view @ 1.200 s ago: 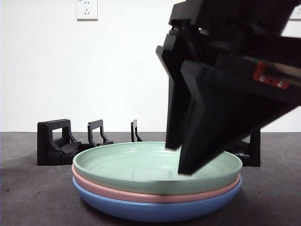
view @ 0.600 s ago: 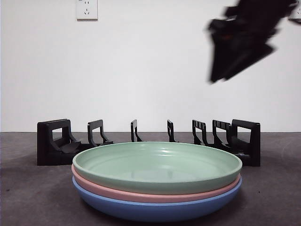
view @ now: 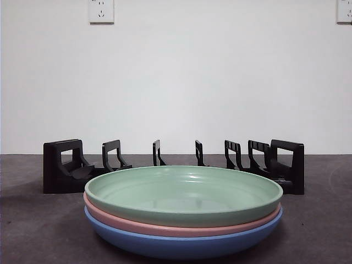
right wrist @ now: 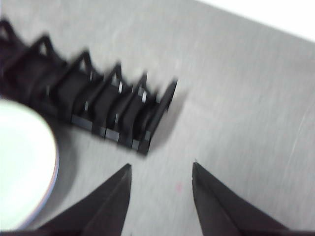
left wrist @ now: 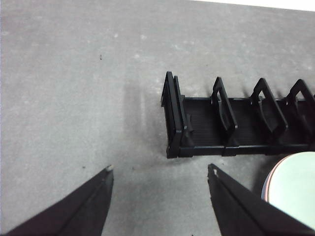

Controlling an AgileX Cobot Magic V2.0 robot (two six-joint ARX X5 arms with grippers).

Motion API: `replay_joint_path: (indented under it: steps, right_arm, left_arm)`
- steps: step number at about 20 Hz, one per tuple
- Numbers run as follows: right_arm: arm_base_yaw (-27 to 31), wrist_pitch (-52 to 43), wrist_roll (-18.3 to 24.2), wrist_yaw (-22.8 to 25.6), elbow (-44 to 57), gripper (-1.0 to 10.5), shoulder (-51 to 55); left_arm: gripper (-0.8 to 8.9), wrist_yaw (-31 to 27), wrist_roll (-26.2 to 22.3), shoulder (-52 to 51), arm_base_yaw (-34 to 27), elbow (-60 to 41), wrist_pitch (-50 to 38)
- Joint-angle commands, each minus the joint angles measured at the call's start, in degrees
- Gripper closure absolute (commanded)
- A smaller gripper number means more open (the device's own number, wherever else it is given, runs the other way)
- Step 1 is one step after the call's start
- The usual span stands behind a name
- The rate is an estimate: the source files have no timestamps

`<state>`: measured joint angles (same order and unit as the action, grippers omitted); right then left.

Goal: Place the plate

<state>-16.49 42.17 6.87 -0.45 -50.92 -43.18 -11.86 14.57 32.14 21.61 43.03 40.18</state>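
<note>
Three plates sit stacked on the tabletop (view: pixel 33 231) right in front of me: green plate (view: pixel 184 193) on top, pink plate (view: pixel 165 228) under it, blue plate (view: pixel 181 245) at the bottom. Just behind them runs the black rack (view: pixel 66 165), every slot empty as far as I can see.

Both arms are up and clear of the front view. My left end effector (left wrist: pixel 160 169) hangs over bare tabletop off one end of the rack, jaws spread wide, nothing between them. My right end effector (right wrist: pixel 161 166) hovers off the other end, jaws also apart and empty, a touch narrower; that picture is blurred, so I won't read finer detail from it.

No plate is in hand, so I judge the green one is already placed on the stack.
</note>
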Motion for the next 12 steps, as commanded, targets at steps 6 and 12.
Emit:
replay_joint_path:
  steps: [6, 12]
  right_arm:
    - [-0.24, -1.66, -1.97, -1.31, 2.47, 9.3, 0.09]
    - [-0.24, -1.36, -3.21, -5.77, 2.47, 9.4, 0.70]
  left_arm:
    - [5.59, -0.20, -0.44, 0.04, 0.11, 0.74, -1.18]
    - [8.06, -0.13, -0.39, -0.20, 0.15, 0.74, 0.50]
